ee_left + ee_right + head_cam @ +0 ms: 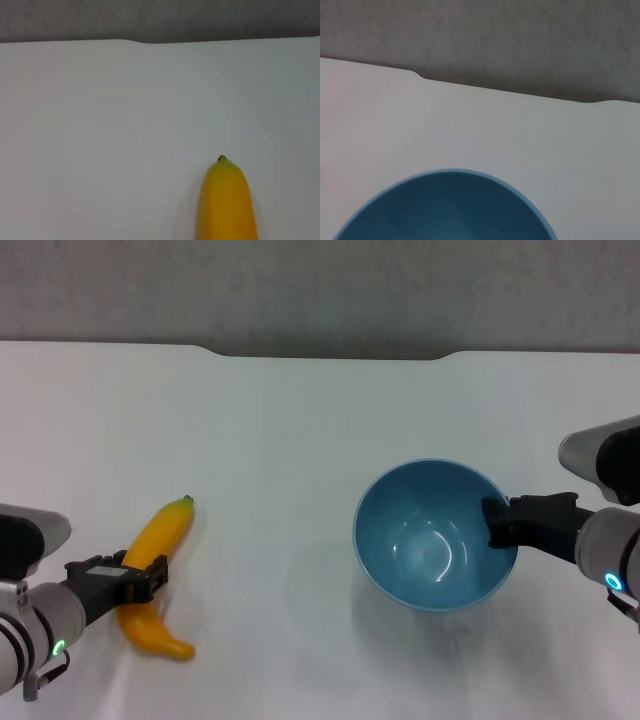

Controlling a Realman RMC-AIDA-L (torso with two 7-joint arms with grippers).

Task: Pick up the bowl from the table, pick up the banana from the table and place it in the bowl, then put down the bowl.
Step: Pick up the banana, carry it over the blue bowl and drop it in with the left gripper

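The light-blue bowl (430, 535) is at the right of the white table (300, 420), tilted, with a shadow under it. My right gripper (500, 525) is shut on its right rim, one finger inside the bowl. The bowl's rim also shows in the right wrist view (445, 172). The yellow banana (165, 535) lies at the left, its dark tip pointing away from me. My left gripper (140, 580) is closing around the banana's middle. The banana's far end shows in the left wrist view (225, 200).
The table's far edge has a shallow notch (330, 355) with a grey wall behind it. Bare white tabletop lies between the banana and the bowl.
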